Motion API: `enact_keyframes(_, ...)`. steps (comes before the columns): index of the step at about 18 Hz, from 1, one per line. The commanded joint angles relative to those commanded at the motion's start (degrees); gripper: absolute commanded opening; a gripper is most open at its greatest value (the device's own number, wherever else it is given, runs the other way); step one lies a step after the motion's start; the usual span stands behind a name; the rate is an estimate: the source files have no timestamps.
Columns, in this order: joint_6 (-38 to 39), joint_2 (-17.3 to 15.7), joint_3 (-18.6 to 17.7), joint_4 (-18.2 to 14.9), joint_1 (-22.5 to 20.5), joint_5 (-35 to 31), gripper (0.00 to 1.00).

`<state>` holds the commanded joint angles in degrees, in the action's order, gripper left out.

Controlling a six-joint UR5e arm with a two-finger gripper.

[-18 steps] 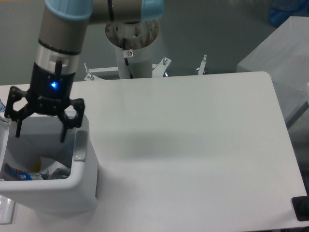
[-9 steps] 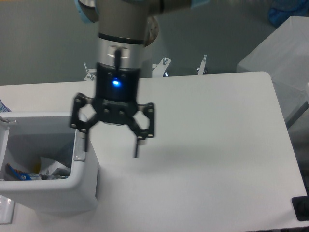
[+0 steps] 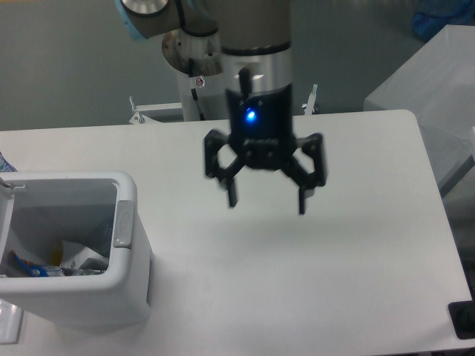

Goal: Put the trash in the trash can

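The white trash can [image 3: 126, 289] stands at the table's front left with its top open. Inside it lie the blue-and-orange snack packet [image 3: 28, 266] and the whitish wrapper [image 3: 80, 257], both partly hidden by the can's front wall. My gripper [image 3: 267, 202] hangs open and empty above the middle of the table, well to the right of the can, its black fingers [image 3: 303, 197] spread wide and pointing down.
The white table [image 3: 356, 252] ends at a rounded right edge. The arm's base column [image 3: 200, 81] stands behind the table. A grey box [image 3: 430, 89] sits off the table at the right. A small black object [image 3: 464, 320] is at the front right corner.
My open gripper has moved right, from above the trash can, past its right rim, to over the table's middle. The litter in the can has not moved.
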<state>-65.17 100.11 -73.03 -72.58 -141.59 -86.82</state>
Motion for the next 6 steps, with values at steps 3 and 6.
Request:
enact_keyframes(3, -8.6, -1.5, -1.1, -2.1, -0.6, -2.6, 1.00)
enact_keyframes(6, -10.1, -1.9, -1.7, -2.2, -1.2, -3.0, 1.00)
